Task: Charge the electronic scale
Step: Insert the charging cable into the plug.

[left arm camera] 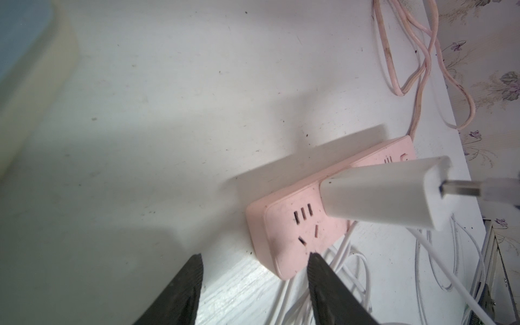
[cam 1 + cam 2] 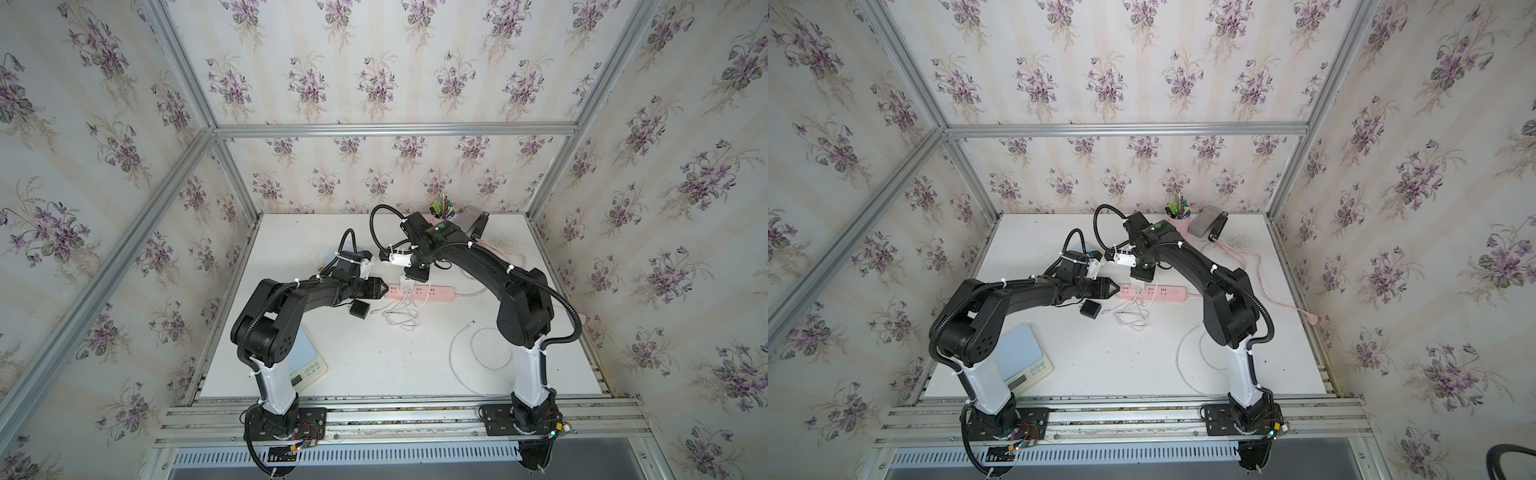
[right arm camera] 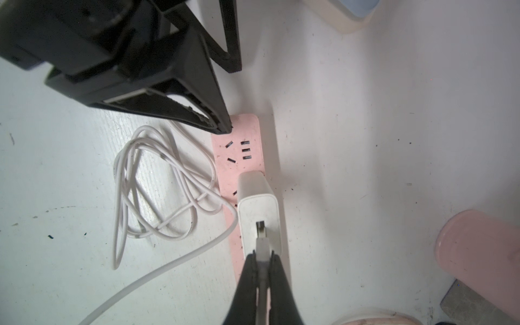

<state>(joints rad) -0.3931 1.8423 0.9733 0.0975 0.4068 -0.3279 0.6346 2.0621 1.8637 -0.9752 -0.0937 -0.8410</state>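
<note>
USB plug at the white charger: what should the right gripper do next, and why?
Probably press the silver USB plug a little deeper into the white charger block: bare metal shows outside its port. The right gripper is shut on the plug; the open left gripper sits at the pink power strip's end.

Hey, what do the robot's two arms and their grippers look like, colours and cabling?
The left arm and right arm are black with a white link above each base, and ribbed black conduit fixed by white ties. A green light marks the right arm. The left gripper and right gripper have black tapering fingers.
</note>
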